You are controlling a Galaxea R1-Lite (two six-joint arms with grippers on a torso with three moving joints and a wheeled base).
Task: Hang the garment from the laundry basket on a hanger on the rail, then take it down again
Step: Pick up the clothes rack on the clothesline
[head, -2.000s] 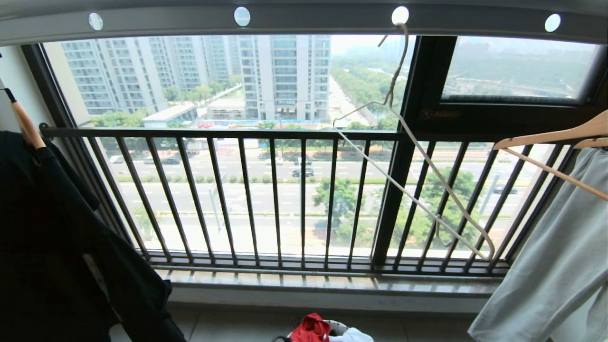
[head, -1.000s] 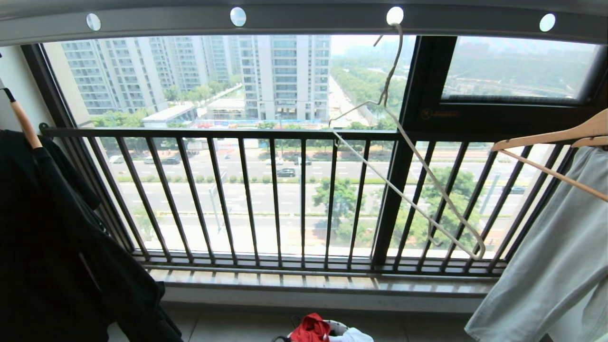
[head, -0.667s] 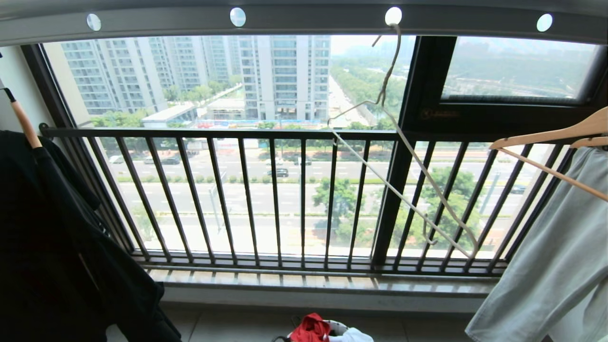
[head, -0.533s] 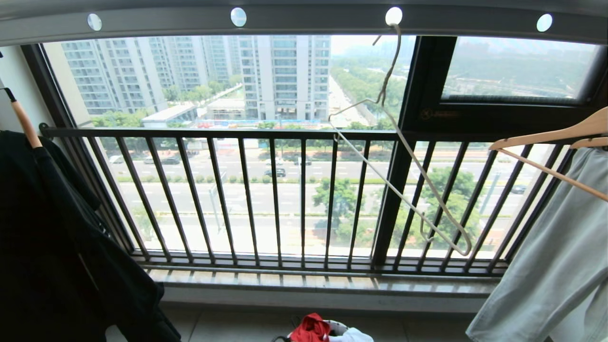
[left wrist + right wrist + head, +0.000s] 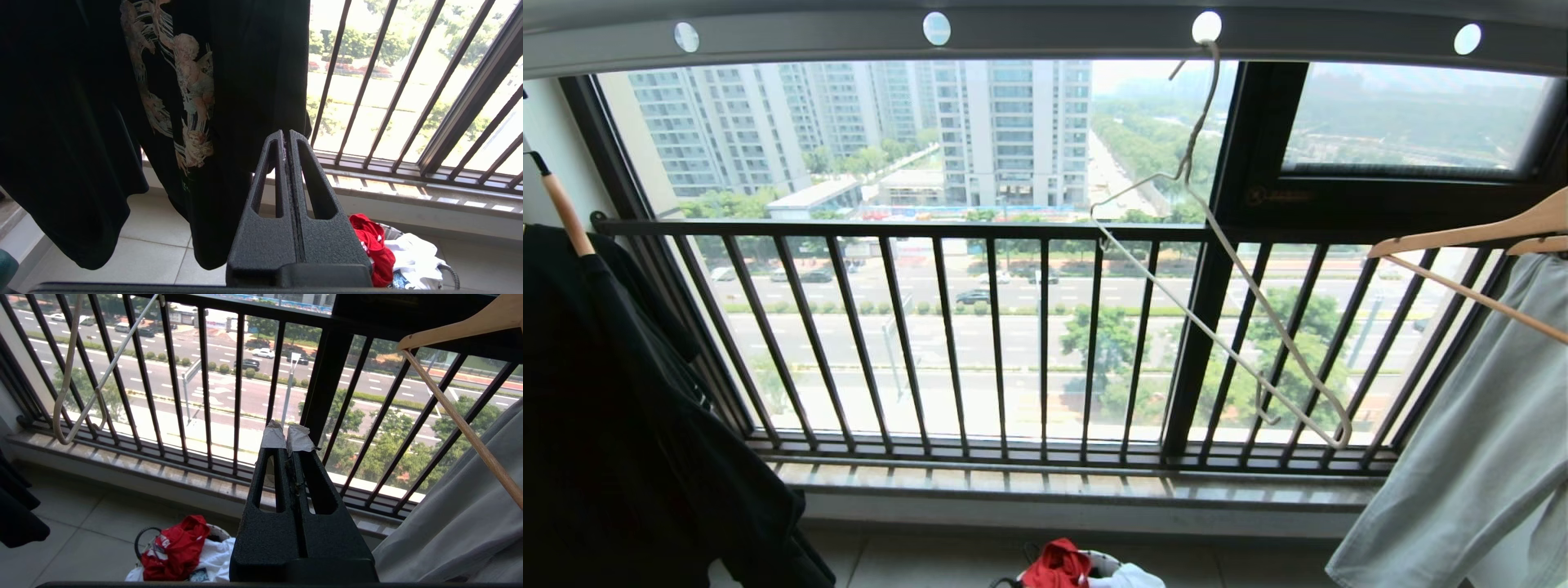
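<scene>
Both claws closed, holding nothing.
Your right claw (image 5: 288, 435) and left claw (image 5: 286, 136) sit pinched together above the laundry basket (image 5: 143, 535), clear of its red T-shirt (image 5: 175, 547).

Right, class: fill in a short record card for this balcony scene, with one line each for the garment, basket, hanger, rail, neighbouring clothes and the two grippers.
garment: red T-shirt, crumpled in the basket, with a white cloth beside it
basket: small round basket with a black-and-white rim, on the tiled floor below the window
hanger: thin cream wire hanger, bare, hooked on the rail, hanging tilted
rail: grey overhead bar with round pale holes
neighbours: black printed T-shirt at left; pale grey garment on a tan wooden hanger at right
left gripper: shut, empty
right gripper: shut, empty
</scene>
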